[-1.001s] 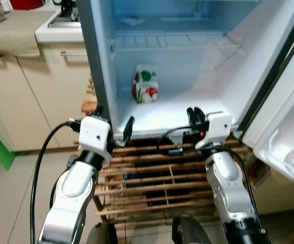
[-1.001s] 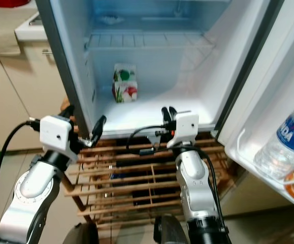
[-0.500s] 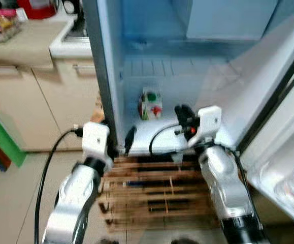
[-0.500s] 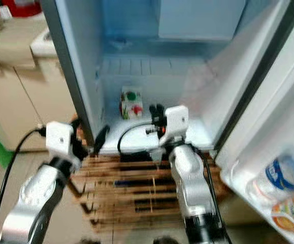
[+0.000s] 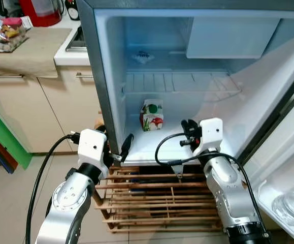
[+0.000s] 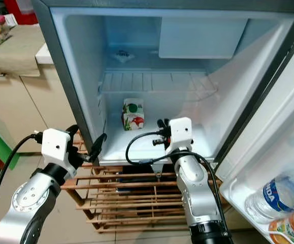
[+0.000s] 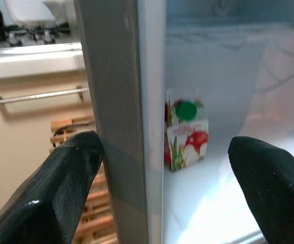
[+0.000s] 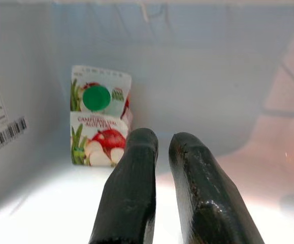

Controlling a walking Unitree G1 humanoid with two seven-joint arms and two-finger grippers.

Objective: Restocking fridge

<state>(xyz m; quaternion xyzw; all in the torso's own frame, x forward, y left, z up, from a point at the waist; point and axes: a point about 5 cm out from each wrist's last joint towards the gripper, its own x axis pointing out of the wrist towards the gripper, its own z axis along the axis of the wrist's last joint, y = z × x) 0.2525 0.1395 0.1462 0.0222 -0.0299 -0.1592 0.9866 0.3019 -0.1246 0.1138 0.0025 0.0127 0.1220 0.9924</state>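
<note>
At the front lip of the fridge's bottom floor, the right gripper sits with its two black fingers drawn nearly together, just a thin gap between them and nothing in it. They point into the compartment, toward the juice carton, which stands upright near the back wall on the white floor, a little to the robot's left of that gripper and clear of it. Green round cap on its sloped top, red fruit and green leaves on its face.

Over on the left, the left gripper is spread wide, empty, and it straddles the grey front edge of the fridge's left side wall: one finger outside by the cabinets, the other inside the compartment. The wrist view looks past that edge straight at the carton.

Above the carton there's a white wire shelf, and higher up a small crumpled white thing against the rear wall, beside a pale box compartment. The fridge door hangs open on the robot's right, a water bottle standing in its lower rack. Below the fridge, a wooden slatted stand. To the left, beige cabinets with a cloth-covered counter and a red kettle.
</note>
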